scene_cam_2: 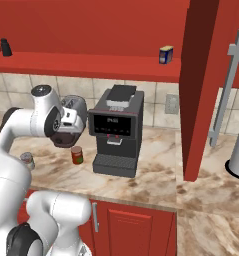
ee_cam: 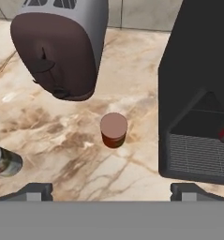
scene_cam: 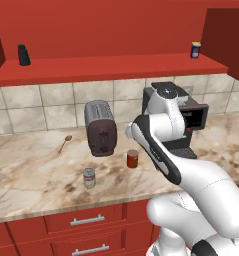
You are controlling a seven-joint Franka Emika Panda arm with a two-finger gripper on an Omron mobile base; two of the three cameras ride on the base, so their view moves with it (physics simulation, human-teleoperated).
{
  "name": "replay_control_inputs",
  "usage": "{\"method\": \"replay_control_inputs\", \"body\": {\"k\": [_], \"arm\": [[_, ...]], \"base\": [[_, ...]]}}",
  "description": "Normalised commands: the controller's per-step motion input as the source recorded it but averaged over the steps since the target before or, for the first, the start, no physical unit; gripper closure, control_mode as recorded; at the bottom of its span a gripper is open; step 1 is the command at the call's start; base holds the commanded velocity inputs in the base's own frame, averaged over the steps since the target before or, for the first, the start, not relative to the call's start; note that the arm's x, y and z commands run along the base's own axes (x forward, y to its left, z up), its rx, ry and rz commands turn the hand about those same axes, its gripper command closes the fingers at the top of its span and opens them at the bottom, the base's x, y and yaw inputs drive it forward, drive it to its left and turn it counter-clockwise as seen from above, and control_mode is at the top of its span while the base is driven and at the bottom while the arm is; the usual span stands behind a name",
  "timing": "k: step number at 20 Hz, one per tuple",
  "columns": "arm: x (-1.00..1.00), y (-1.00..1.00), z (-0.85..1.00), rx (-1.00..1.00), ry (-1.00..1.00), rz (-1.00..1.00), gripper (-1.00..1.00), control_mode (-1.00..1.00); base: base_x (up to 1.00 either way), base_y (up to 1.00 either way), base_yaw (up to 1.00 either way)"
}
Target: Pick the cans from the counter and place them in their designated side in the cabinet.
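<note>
Red can (ee_cam: 114, 130) stands on the counter (scene_cam: 36, 175), btwn toaster (scene_cam: 100, 127) & black coffee machine (scene_cam_2: 116, 131). Silver can (scene_cam: 89, 178) stands nearer the front edge, left of it. Claw (ee_cam: 111, 190) hangs above the red can, tips wide apart, holding nothing. Cabinet (scene_cam: 111, 67) shelf up top has a blue can (scene_cam: 195, 50) & black shaker (scene_cam: 23, 55).

A small dark red cylindrical tin (scene_cam: 132, 159) stands upright on the beige-brown veined marble counter (scene_cam: 36, 172). A silvery tin with a pale red-and-green label (scene_cam: 89, 178) stands upright nearer the counter's front edge, apart from it. Above, the glossy red wall cabinet's long open shelf (scene_cam: 116, 67) runs overhead.
</note>
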Motion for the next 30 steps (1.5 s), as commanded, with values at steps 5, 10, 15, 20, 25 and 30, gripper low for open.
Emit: {"method": "replay_control_inputs", "body": {"k": [5,10,15,20,25,30], "arm": [[0.06,0.03,-0.18,0.00,0.01,0.01,-1.00,-1.00],[0.06,0.03,-0.16,0.00,0.01,0.00,-1.00,-1.00],[0.08,0.01,-0.15,0.00,0.01,0.00,-1.00,-1.00],[0.11,0.00,-0.17,0.00,0.02,0.00,-1.00,-1.00],[0.14,0.00,-0.18,0.00,0.02,0.00,-1.00,-1.00],[0.12,0.00,-0.17,0.00,0.02,0.00,-1.00,-1.00]], "base": [[0.00,0.00,0.00],[0.00,0.00,0.00],[0.00,0.00,0.00],[0.00,0.00,0.00],[0.00,0.00,0.00],[0.00,0.00,0.00]]}}
